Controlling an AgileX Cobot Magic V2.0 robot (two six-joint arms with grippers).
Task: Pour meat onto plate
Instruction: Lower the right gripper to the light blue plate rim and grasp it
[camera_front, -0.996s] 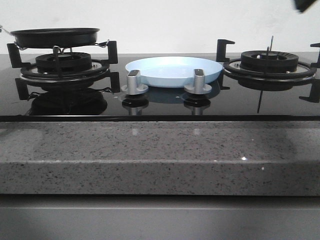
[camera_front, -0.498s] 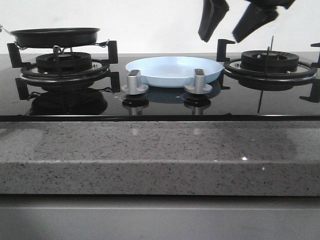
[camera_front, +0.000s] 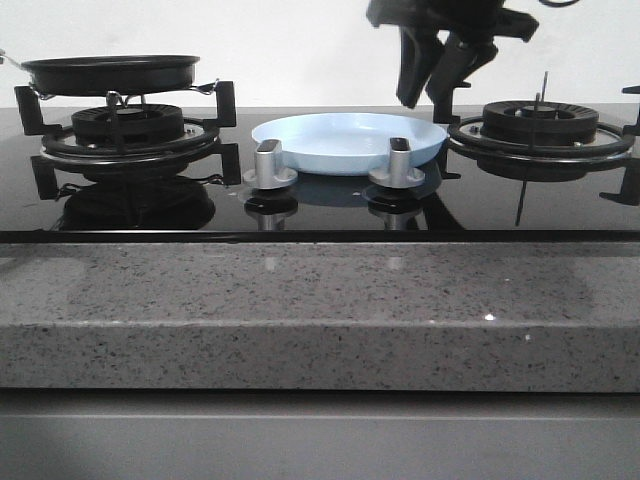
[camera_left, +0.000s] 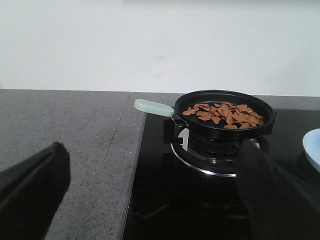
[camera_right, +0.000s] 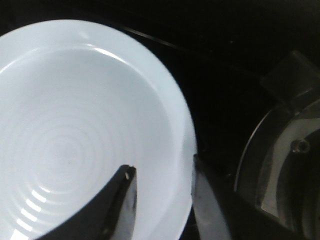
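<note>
1. Front view: the plate, pale blue, round and shallow with a raised rim, sits on the black glass hob between the two burners, just behind two silver knobs. A black frying pan rests on the left burner. The right gripper hangs over the plate's right edge, its jaws parted and holding nothing. A speckled grey counter runs along the front.

2. Left wrist view: the meat, many small flat tan-brown pieces, lies in a loose pile inside the frying pan, which has a pale green handle. The left gripper is well apart from the pan, jaws spread wide and empty. A sliver of the plate shows at the edge.

3. Right wrist view: the plate's smooth inside shows faint concentric rings and holds no meat. The right gripper's fingers straddle its rim, one over the inside and one outside.
</note>
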